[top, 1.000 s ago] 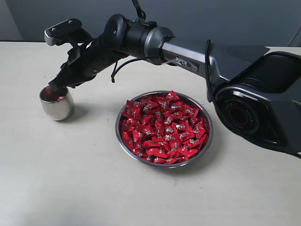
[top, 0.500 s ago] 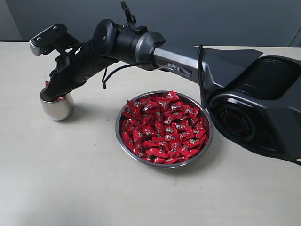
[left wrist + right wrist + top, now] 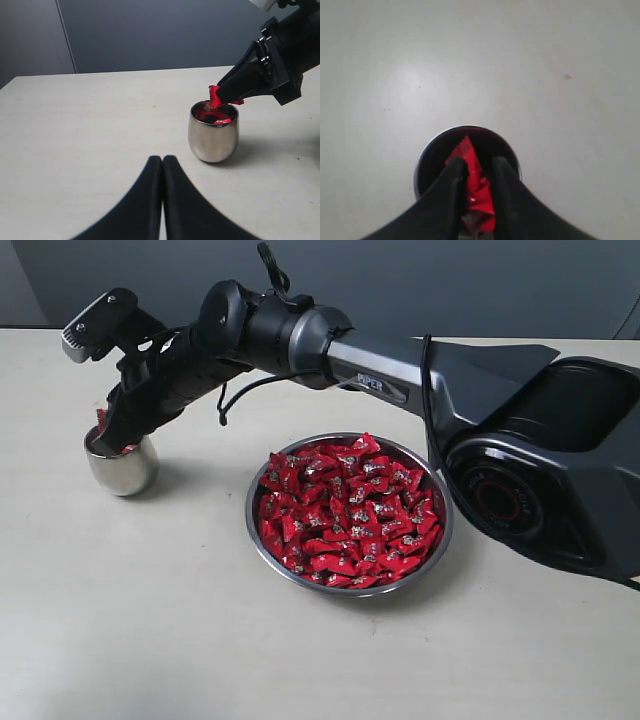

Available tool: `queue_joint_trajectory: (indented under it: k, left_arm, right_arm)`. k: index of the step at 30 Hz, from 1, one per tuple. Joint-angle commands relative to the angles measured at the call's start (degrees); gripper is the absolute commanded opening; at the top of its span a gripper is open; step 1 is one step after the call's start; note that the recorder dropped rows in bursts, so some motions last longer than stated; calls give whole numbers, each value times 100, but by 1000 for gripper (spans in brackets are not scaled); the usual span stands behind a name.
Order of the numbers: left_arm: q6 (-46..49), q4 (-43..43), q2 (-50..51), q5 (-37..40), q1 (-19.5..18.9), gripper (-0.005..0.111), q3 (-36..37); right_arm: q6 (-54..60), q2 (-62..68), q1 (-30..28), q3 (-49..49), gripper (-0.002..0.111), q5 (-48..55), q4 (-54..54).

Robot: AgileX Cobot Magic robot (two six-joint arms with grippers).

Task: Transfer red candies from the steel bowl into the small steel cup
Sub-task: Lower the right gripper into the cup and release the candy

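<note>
While the right gripper point(image 3: 104, 432) hung over the mouth of the small steel cup point(image 3: 120, 468), its jaws stood only narrowly parted and pinched a single red candy point(image 3: 214, 95) between them. The wrapper's crimped end poked up just above the cup's rim. In the right wrist view the two dark fingers point(image 3: 454, 172) covered part of the cup's opening, with the pinched candy showing red between them. More red wrappers point(image 3: 215, 117) lay inside the cup, near its top.

The cup stood upright on the pale table point(image 3: 150, 630), at the left of the exterior view and well apart from the steel bowl point(image 3: 441, 536). The bowl sat near the middle of the table, heaped with red candies point(image 3: 345, 510) almost to its thin rim. The right arm point(image 3: 385, 372) reached across the middle from its bulky base at the right edge. It passed above the table on the far side of the bowl without touching it, and its wrist hid part of the cup's mouth from the exterior camera.

The left gripper point(image 3: 162, 160) was well above the table, some way from the cup, its jaws pressed together and holding nothing. Only bare tabletop lay between it and the cup. A dark wall rose behind the table.
</note>
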State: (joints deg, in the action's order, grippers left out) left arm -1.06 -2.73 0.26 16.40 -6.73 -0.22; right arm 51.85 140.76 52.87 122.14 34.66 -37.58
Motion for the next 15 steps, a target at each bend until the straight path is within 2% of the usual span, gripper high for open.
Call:
queue_joint_trajectory:
  k: [1, 15]
  left_arm:
    - [-7, 12, -26, -9, -3, 0, 22]
    - [-7, 12, -26, -9, -3, 0, 22]
  right_arm:
    - [115, -17, -20, 39, -1, -120, -63]
    - [128, -17, -20, 39, -1, -177, -214]
